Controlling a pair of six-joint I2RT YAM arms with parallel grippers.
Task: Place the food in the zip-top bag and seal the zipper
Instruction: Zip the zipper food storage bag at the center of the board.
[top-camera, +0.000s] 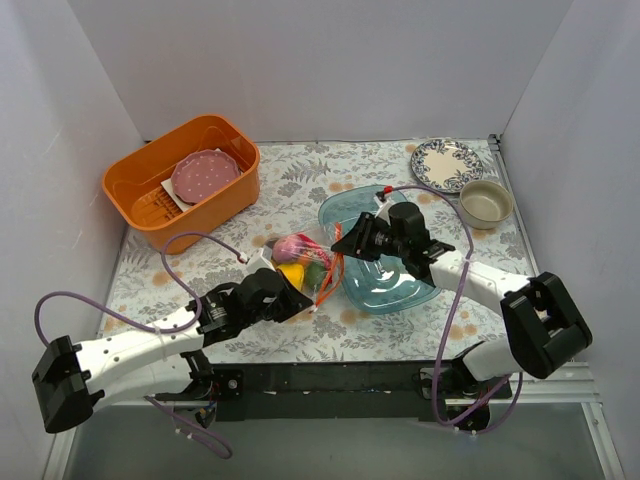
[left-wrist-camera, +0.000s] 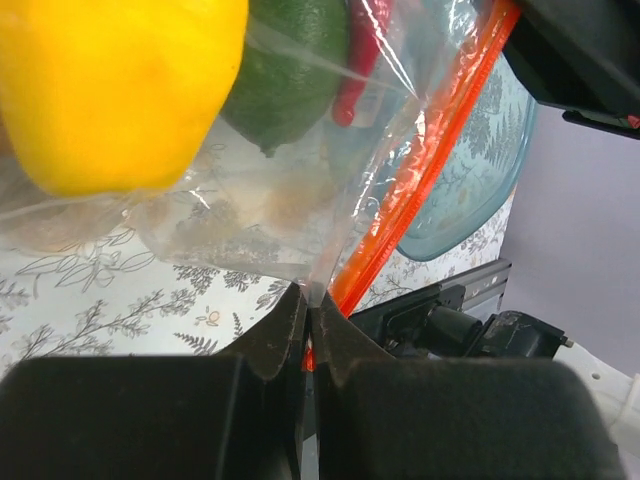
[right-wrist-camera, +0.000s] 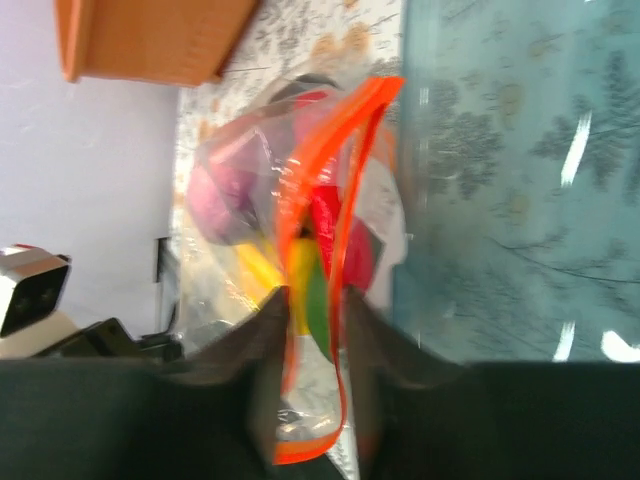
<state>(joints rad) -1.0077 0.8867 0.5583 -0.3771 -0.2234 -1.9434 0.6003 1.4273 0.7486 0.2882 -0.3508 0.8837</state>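
While the left end effector (left-wrist-camera: 308, 335) is pinching a corner of the bag (left-wrist-camera: 250, 215), that bag is lying just left of the tray (top-camera: 400, 285), food (top-camera: 297, 252) inside. The right end effector (right-wrist-camera: 312, 330) is straddling the zipper (right-wrist-camera: 320, 170), jaws narrowly parted; both strips should be sitting squarely between them before closing.

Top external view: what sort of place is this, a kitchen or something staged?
Probably a staged lab cell: plain white walls box in a floral-covered table, and a black rail lines its near edge.
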